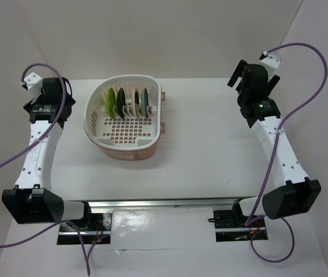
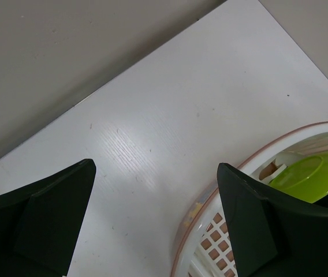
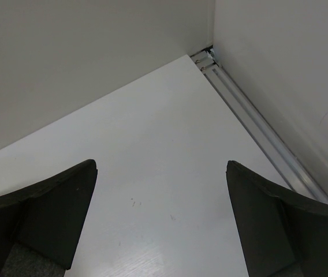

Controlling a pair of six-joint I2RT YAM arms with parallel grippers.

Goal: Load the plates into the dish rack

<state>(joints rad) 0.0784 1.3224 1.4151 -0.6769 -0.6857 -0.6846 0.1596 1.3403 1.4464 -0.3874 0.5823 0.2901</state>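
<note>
The dish rack [image 1: 103,130], white with a salmon base, sits at the table's back centre-left. Four plates stand upright in its dividers: lime green [image 1: 111,102], black [image 1: 121,103], cream [image 1: 135,100] and teal-blue [image 1: 145,102]. My left gripper [image 1: 53,86] is open and empty, left of the rack at the back left. In the left wrist view the rack's rim [image 2: 250,167] and the lime green plate [image 2: 314,176] show at the right, behind the right finger [image 2: 268,225]. My right gripper [image 1: 255,78] is open and empty at the back right, over bare table [image 3: 158,173].
White walls close the table at the back and both sides. A metal rail [image 3: 256,124] runs along the right wall. Purple cables [image 1: 311,86] loop from both arms. The arm bases [image 1: 152,216] stand on a rail at the near edge.
</note>
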